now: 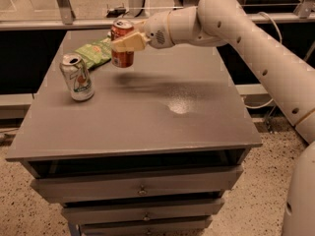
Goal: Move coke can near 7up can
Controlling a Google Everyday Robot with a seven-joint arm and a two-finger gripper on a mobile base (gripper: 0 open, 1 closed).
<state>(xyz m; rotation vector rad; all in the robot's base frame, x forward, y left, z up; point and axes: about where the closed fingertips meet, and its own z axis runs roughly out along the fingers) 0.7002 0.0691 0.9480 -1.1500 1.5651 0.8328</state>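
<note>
So, the fingers (131, 42) are clamped shut around the coke can (122, 59). The tan pads grip it about the upper middle of its body, so the silver top pokes out above and the red lower half hangs below. The can sits upright in the gripper (123, 42), maybe a hair tilted, and it looks to be off the surface (147, 117) rather than resting on it. There's a soft shadow smeared on the grey top underneath it, running off to the camera's right.

Taking the 7up can (77, 76) as the landmark: that one stands upright on the surface with nothing touching it. The coke can hangs behind it and a bit to the camera's right, close but clearly apart. The green chip bag (93, 53) lies flat just behind the 7up can, and the held can overlaps its far end from this angle. The white arm (221, 18) reaches in from the right side of the shot, well away from the 7up can. The drawers (142, 191) sit below the surface.

Progress-wise, I'd say the pick and most of the carry are done. What's left is probably a short shift toward the 7up can, lowering until the base sits flat, and letting go without knocking the dented can over.
</note>
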